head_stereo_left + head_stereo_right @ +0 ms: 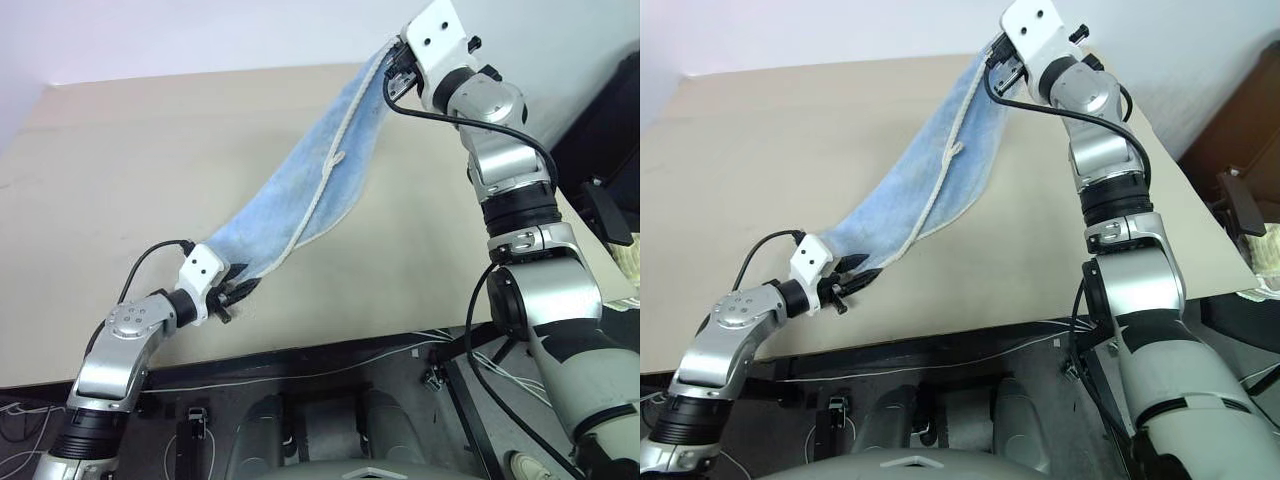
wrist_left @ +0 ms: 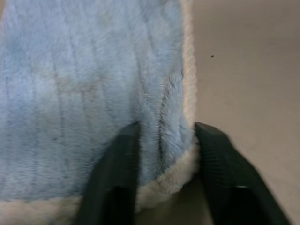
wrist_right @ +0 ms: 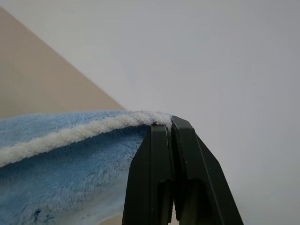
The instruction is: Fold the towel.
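Observation:
The light-blue towel (image 1: 320, 180) with its whitish hem hangs stretched in a slanting band above the tan table (image 1: 110, 200). My right gripper (image 1: 397, 68) is raised high at the far side and shut on the towel's upper corner; the right wrist view shows its jaws pressed together on the hem (image 3: 75, 133). Low near the table's front edge, my left gripper (image 1: 238, 290) is closing on the lower corner. In the left wrist view its two black fingers (image 2: 117, 168) straddle a bunched fold of the towel (image 2: 84, 84) at the hem.
The table's dark front edge (image 1: 330, 352) runs just below my left gripper, with white cables (image 1: 300, 378) under it. A dark object (image 1: 606, 210) stands off the table's right side. A pale wall (image 1: 150, 35) rises behind the table.

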